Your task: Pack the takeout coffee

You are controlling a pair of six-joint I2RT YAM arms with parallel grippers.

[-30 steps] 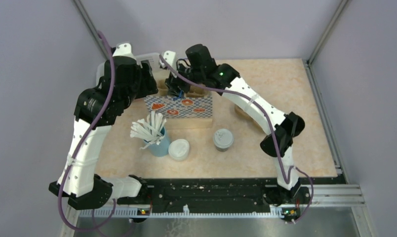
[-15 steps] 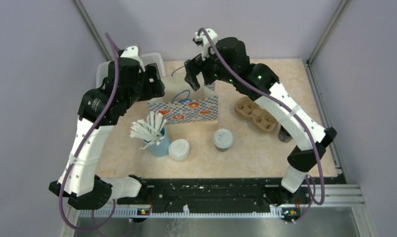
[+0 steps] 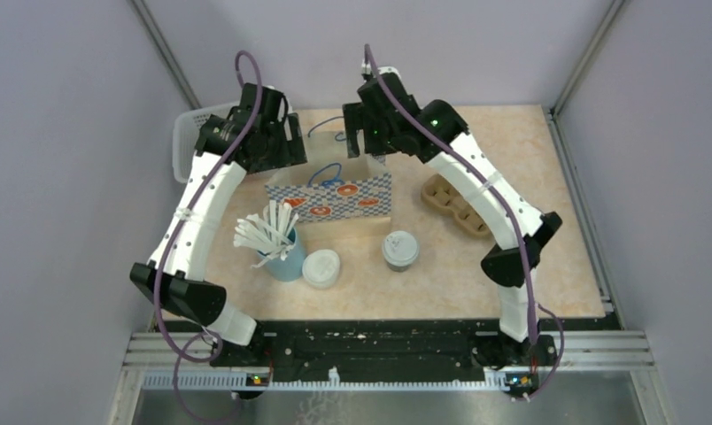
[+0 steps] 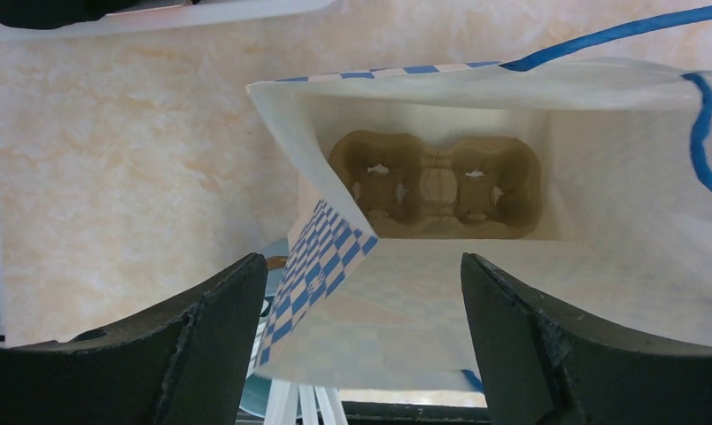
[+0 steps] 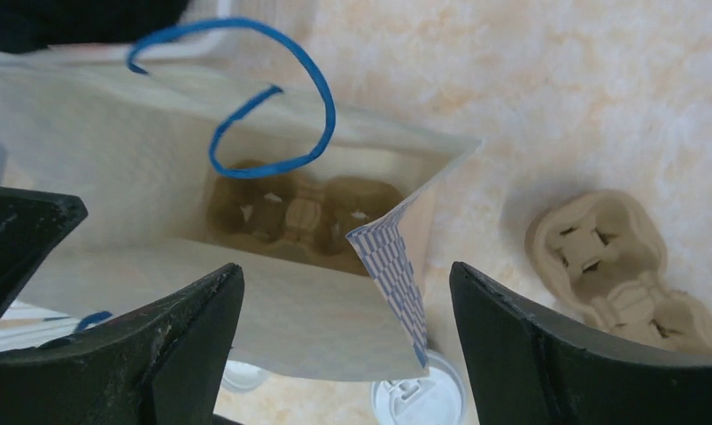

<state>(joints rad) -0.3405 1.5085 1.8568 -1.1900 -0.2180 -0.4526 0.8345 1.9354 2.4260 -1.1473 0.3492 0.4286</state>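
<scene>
Three grey walls (image 3: pixel 60 133) enclose peach tabletop (image 3: pixel 530 150), takeout coffee (image 3: pixel 399 250).

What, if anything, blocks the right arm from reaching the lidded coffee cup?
Nothing apparent, so probably yes: the right gripper hangs open and empty above the paper bag, while the takeout coffee stands unobstructed in front of the bag, apart from the white lid and cup carrier.
</scene>
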